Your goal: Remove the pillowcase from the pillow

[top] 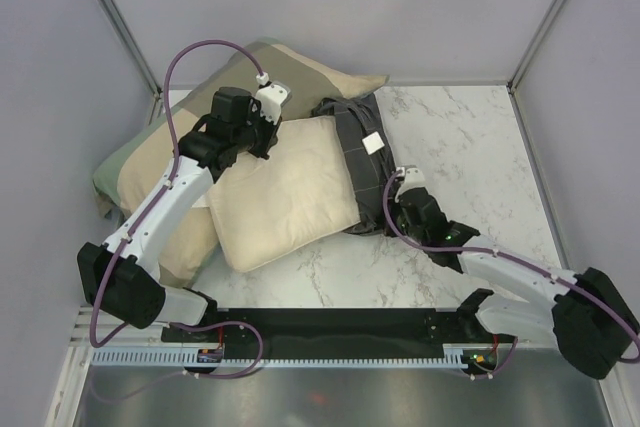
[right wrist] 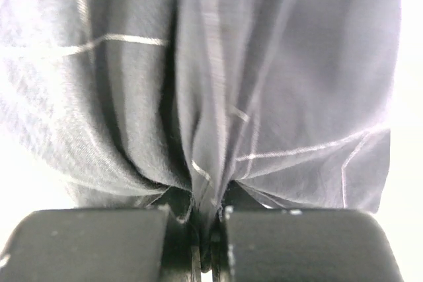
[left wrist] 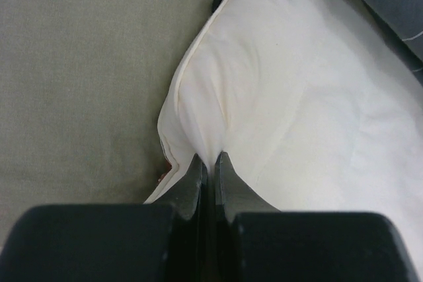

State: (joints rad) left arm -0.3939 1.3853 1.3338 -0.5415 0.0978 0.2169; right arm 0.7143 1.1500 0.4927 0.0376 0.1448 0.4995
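The big green-and-tan pillow (top: 135,162) lies out past my left hand (left wrist: 208,161), on its outer side. My left hand's two fingers are squeezed shut on a little fold of the cream pillow (top: 285,192), right at its corner. The cloth puckers up between my fingers. From there the pillow stretches away toward my other hand, and part of it lies over the big pillow. Most of the cream pillow is showing.

The dark grey pillowcase (top: 358,157), with its thin light lines, is bunched up on the end of the pillow far from my left hand. Its small white tag (top: 374,143) sits on top.

My right hand (right wrist: 208,199) is at the near corner of that bunch. Its fingers are pinched tight on a fold of the pillowcase, and the grey cloth fans out in front of them. The white marble table (top: 470,137) shows past my right hand.
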